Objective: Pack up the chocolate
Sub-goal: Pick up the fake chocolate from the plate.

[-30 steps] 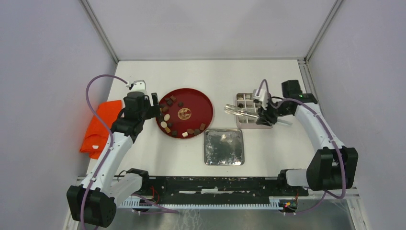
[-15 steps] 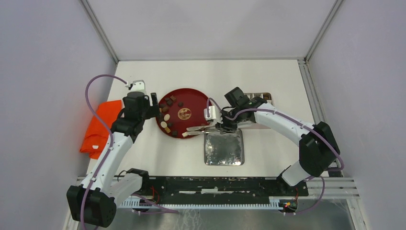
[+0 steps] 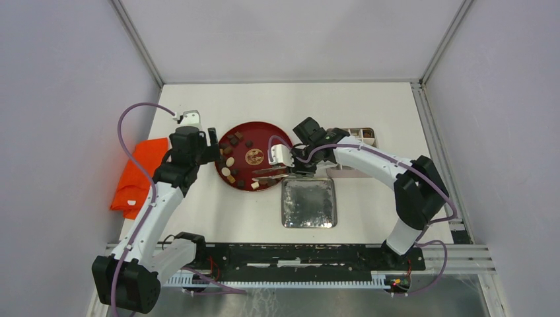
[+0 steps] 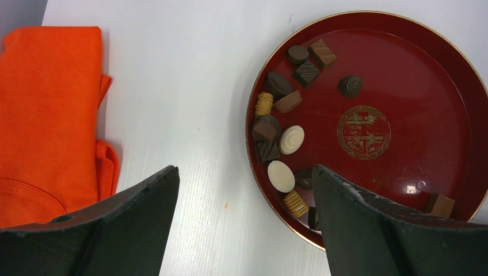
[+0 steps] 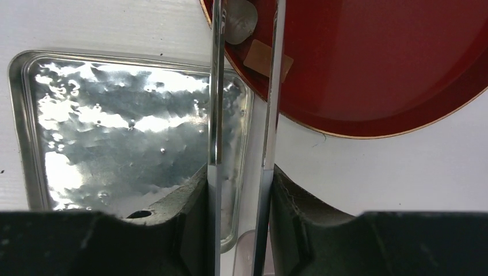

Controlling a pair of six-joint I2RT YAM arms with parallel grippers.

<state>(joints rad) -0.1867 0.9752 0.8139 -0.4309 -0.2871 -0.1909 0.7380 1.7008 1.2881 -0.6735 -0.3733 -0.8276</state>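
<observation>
The chocolate (image 4: 292, 140) is found on the round dark-red plate (image 4: 403, 75). Most pieces are strung along its left rim, and a few are set at its near right rim. In the right wrist view, 2 of those near pieces, a brown round one and a light-brown square (image 5: 266, 58), are seen between the 2 blades of the metal tongs (image 5: 216, 115). They lie straight ahead of the right tool (image 5: 240, 230), on the tongs' long axis, which runs from the metal tray (image 5: 115, 115) across the plate's rim. The blade tips pass out of the top of that view. It cannot be told whether the blades are down at the level of the pieces or above them.

The tongs are clamped at their rear between the fingers of the right tool, so this arm is judged much the nearer to these 2 pieces. The left tool (image 4: 244, 230) is held above the worktop (image 4: 184, 86) and the plate's left edge, with its jaws spread wide and nothing in them. It is nearer the left-hand row.

The pieces are bite-size and dark brown, light brown or cream-white. They are round, oval or square, and some are ribbed or moulded on top. The compartment box (image 3: 365, 134) is seen at the far right, partly hidden behind the right arm.
</observation>
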